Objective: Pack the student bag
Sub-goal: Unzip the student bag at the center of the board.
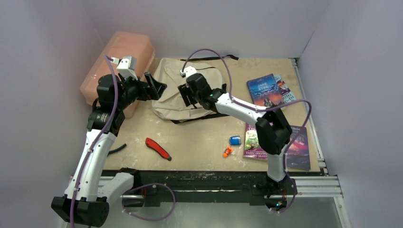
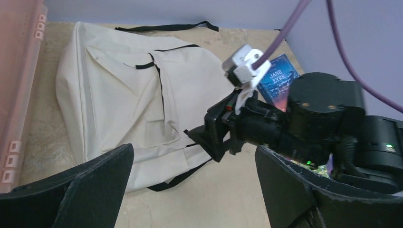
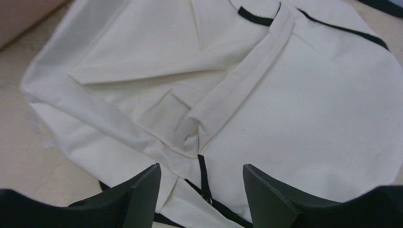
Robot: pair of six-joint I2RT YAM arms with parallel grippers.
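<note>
A soft cream fabric backpack (image 1: 172, 107) with black straps lies flat by the far edge of the desk (image 1: 199, 142), left of its middle. It sits just beside a rigid pink plastic box (image 1: 119, 57) in the far left corner. The right fingers (image 1: 187, 97) hang low over the backpack's near part, partly apart, with a fold of fabric showing between them and nothing clamped. The left fingers (image 1: 157, 89) are spread wide and empty above its left side. A blue Jane Eyre paperback (image 1: 263, 90) lies toward the far right corner.
</note>
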